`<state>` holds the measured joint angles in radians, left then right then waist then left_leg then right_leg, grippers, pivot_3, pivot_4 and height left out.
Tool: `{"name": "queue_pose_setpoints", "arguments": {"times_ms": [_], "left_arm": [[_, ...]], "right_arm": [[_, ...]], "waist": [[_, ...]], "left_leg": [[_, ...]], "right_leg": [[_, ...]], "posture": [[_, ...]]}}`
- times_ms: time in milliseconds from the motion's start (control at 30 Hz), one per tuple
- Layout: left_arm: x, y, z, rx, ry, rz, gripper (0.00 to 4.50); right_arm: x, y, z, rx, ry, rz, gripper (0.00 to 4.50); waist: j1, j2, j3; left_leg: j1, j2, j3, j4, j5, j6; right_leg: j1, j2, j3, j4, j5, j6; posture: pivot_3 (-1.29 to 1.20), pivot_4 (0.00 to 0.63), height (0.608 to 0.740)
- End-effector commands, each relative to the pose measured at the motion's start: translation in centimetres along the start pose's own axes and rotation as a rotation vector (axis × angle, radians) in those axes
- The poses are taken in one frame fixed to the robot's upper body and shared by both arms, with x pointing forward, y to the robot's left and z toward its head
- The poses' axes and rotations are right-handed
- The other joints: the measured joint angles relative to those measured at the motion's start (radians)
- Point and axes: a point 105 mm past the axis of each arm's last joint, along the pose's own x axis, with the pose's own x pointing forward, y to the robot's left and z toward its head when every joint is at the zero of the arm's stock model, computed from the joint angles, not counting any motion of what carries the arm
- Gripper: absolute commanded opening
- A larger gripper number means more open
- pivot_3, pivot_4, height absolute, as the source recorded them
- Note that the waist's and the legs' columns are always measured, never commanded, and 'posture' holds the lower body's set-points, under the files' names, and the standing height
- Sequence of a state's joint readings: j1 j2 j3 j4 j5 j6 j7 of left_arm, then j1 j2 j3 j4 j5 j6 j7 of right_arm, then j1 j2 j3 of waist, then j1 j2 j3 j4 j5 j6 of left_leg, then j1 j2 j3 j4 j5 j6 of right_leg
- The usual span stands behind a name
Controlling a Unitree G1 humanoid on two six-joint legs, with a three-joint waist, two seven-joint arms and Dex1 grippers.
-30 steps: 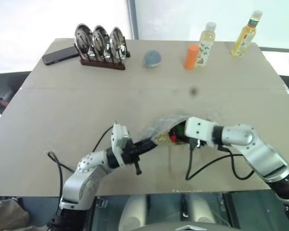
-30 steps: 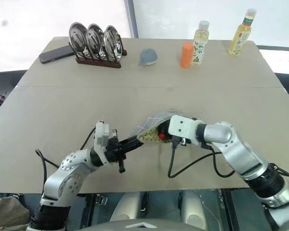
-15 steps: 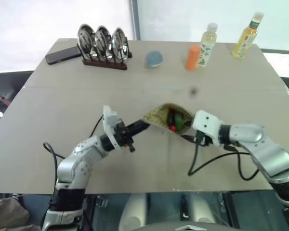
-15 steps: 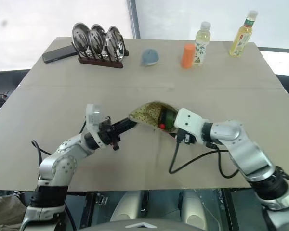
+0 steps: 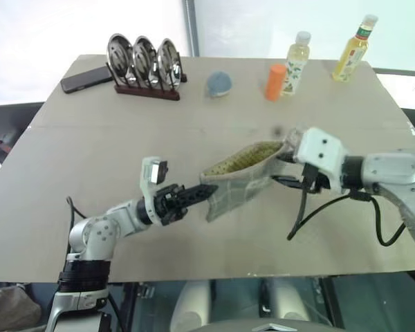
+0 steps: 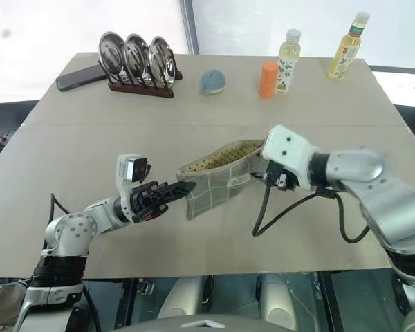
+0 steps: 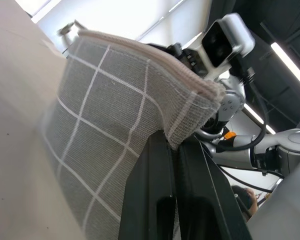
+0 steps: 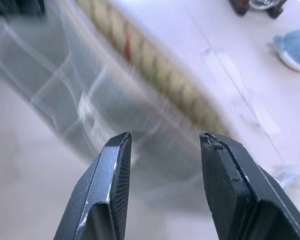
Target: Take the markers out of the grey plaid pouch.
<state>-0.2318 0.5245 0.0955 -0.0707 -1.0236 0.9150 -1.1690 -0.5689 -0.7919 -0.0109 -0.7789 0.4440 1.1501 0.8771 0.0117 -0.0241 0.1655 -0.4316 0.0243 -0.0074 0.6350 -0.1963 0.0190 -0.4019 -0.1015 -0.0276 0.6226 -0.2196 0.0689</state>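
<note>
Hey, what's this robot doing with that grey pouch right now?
The robot holds the grey plaid pouch up off the table. Its left hand is shut on the pouch's near corner. The right hand has its fingers apart, with the pouch's open mouth in front of them; whether it grips the far end can't be told. No markers lie on the table yet, so emptying the pouch remains to be done.

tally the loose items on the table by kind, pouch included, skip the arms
Bottles: 2
Orange cylinder: 1
Rack of metal plates: 1
Black phone: 1
Blue-grey round object: 1
Grey plaid pouch: 1
Total: 7
</note>
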Motion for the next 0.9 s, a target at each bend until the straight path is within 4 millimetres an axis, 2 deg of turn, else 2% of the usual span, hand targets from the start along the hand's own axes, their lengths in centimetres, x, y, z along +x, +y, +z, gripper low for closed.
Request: {"name": "queue_pose_setpoints", "arguments": {"times_ms": [33, 133, 233, 400, 533, 633, 667, 733, 900], "left_arm": [[-0.6, 0.3, -1.3, 0.066, 0.081, 0.006, 0.0], [-1.4, 1.1, -1.9, 0.089, 0.094, 0.03, 0.0], [-1.8, 1.6, -2.4, 0.137, 0.12, 0.039, 0.0], [-1.7, 2.1, -2.4, 0.153, 0.098, 0.045, 0.0], [-1.8, 2.2, -2.7, 0.159, 0.096, 0.05, 0.0], [-2.0, 2.3, -3.0, 0.165, 0.105, 0.049, 0.0], [-2.0, 2.3, -3.1, 0.167, 0.108, 0.048, 0.0], [-2.0, 2.3, -3.1, 0.17, 0.109, 0.048, 0.0], [-2.0, 2.3, -3.4, 0.186, 0.127, 0.042, 0.0]], "right_arm": [[-1.9, 0.1, 1.7, -0.02, -0.035, -0.007, 2.17], [-2.2, -0.9, 3.1, -0.089, -0.086, -0.055, 2.17], [-0.5, -0.9, 3.0, -0.136, -0.067, -0.054, 2.17], [1.9, 2.8, 0.6, -0.202, -0.001, 0.139, 2.17], [2.5, 3.6, -0.6, -0.207, 0.019, 0.178, 2.17], [3.0, 3.5, -1.7, -0.208, 0.051, 0.178, 1.43], [3.0, 3.5, -1.9, -0.21, 0.055, 0.176, 0.81], [3.1, 3.4, -2.1, -0.195, 0.055, 0.17, 0.02], [2.9, 2.7, -2.7, -0.192, 0.079, 0.155, 0.02]], "waist": [[0.0, 0.0, 0.0], [0.001, 0.0, 0.0], [0.0, 0.0, 0.0], [0.002, 0.0, 0.0], [0.001, 0.0, 0.0], [0.0, 0.0, -0.001], [0.0, 0.0, -0.001], [0.0, 0.0, -0.001], [0.0, 0.0, -0.001]], "left_leg": [[0.0, 0.0, 0.0, 0.0, 0.0, 0.0], [0.0, 0.0, 0.001, 0.0, 0.0, 0.0], [0.0, 0.0, 0.001, 0.0, 0.0, 0.0], [-0.001, 0.0, 0.002, 0.0, 0.0, 0.0], [-0.002, -0.001, 0.003, -0.001, 0.0, 0.0], [-0.001, 0.0, 0.002, -0.001, 0.0, 0.0], [-0.001, 0.0, 0.002, 0.0, 0.0, 0.0], [0.0, 0.0, 0.002, 0.0, 0.0, 0.0], [-0.001, 0.0, 0.002, 0.0, 0.0, 0.0]], "right_leg": [[0.0, 0.0, 0.0, 0.0, 0.0, 0.0], [0.0, -0.001, 0.0, -0.001, 0.0, 0.0], [-0.002, -0.001, 0.001, -0.001, 0.0, 0.0], [-0.002, -0.002, 0.001, -0.001, 0.0, 0.0], [-0.002, -0.002, 0.002, -0.002, 0.0, 0.0], [-0.002, -0.001, 0.001, -0.001, 0.0, 0.0], [-0.002, -0.001, 0.001, -0.001, 0.0, 0.0], [-0.002, -0.001, 0.002, -0.001, 0.0, 0.0], [-0.002, -0.001, 0.002, -0.001, 0.0, 0.0]], "posture": [[0.0, 0.15, 0.74], [0.0, 0.15, 0.74], [0.0, 0.15, 0.74], [0.0, 0.15, 0.74], [0.0, 0.15, 0.74], [0.0, 0.15, 0.74], [0.0, 0.15, 0.74], [0.0, 0.15, 0.74], [0.0, 0.15, 0.74]]}}
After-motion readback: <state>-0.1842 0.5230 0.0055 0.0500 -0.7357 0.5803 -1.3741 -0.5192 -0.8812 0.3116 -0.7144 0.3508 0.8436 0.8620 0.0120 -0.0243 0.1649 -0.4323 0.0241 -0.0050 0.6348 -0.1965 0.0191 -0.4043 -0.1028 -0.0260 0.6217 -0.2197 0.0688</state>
